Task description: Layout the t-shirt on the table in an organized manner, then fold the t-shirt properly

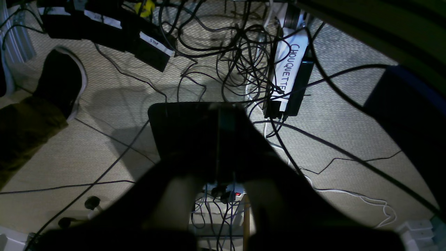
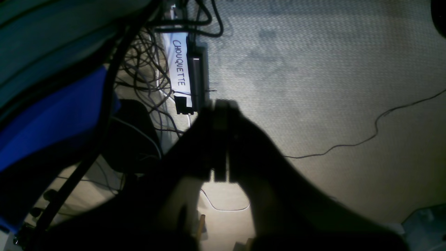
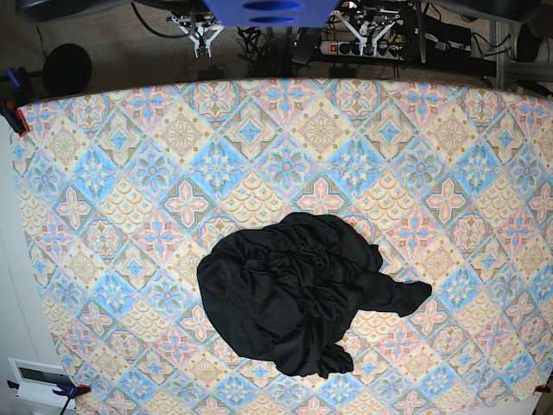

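The black t-shirt (image 3: 298, 294) lies crumpled in a heap on the table (image 3: 130, 173), a little in front of its middle, with one sleeve sticking out to the right. The table's cloth has pastel diamond tiles. My left gripper (image 1: 217, 108) is shut and empty, hanging past the table's far edge above the floor; it shows in the base view (image 3: 370, 26) at the top right. My right gripper (image 2: 223, 104) is also shut and empty over the floor, and shows at the top left of the base view (image 3: 200, 30). Both are far from the shirt.
Behind the table the floor holds tangled cables (image 1: 240, 52) and a box labelled CHOUQUETTE (image 1: 291, 69), which also shows in the right wrist view (image 2: 181, 62). A person's shoe (image 1: 62, 80) stands at the left. Clamps (image 3: 13, 112) hold the cloth at the corners.
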Available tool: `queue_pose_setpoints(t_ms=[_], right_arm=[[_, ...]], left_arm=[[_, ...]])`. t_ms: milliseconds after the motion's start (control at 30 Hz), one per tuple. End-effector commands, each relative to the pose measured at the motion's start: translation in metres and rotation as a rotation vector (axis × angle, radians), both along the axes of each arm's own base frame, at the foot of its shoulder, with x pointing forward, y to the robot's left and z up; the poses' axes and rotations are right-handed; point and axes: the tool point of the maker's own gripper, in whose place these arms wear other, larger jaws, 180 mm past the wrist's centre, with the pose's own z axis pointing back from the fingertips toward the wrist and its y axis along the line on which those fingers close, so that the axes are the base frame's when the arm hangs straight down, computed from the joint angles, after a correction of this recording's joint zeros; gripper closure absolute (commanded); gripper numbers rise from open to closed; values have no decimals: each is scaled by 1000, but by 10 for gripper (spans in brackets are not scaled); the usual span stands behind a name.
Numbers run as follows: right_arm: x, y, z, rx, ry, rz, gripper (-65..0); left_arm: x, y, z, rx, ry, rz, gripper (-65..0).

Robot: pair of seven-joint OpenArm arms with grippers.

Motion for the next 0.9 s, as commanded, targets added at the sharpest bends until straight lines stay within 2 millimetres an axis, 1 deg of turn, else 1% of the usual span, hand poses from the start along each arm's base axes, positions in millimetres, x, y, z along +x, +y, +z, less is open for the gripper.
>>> queue_pose_setpoints(t_ms=[0, 400, 433, 467, 533, 567, 633, 667, 700, 767, 800, 833, 867], right_arm=[[-2, -2, 0, -3, 2, 5, -1], [-3, -2, 0, -3, 3, 5, -1], [-4, -2, 0, -3, 5, 5, -1], [-8, -2, 0, -3, 11, 5, -1], [-10, -2, 0, -3, 14, 5, 0], [-15, -2, 1, -3, 22, 5, 0], [-34, -3, 2, -4, 49, 5, 0], [-38, -4, 3, -6, 51, 6, 0], [-42, -12, 4, -18, 50, 9, 0], [-46, -30, 8, -45, 28, 19, 0], [-52, -36, 11, -54, 27, 24, 0], [-57, -41, 14, -62, 22, 29, 0], [-59, -45, 17, -68, 11, 33, 0]], left_arm=[[-1, 5, 0, 10, -2, 1, -2], [-7, 5, 1, 9, 5, -2, -2], [-14, 6, 1, 11, 16, -5, -2], [-20, 9, 2, 15, 24, -8, -2], [-24, 26, 3, 40, 32, -15, -2], [-30, 28, 4, 43, 41, -14, -2], [-44, 32, 6, 50, 61, -13, -2], [-47, 44, 7, 66, 65, -17, -2], [-47, 51, 8, 77, 65, -17, -2], [-62, 61, 12, 92, 86, -16, -2], [-60, 63, 12, 94, 74, -19, -2], [-59, 70, 15, 105, 57, -26, -2], [-64, 77, 19, 114, 47, -36, -2]])
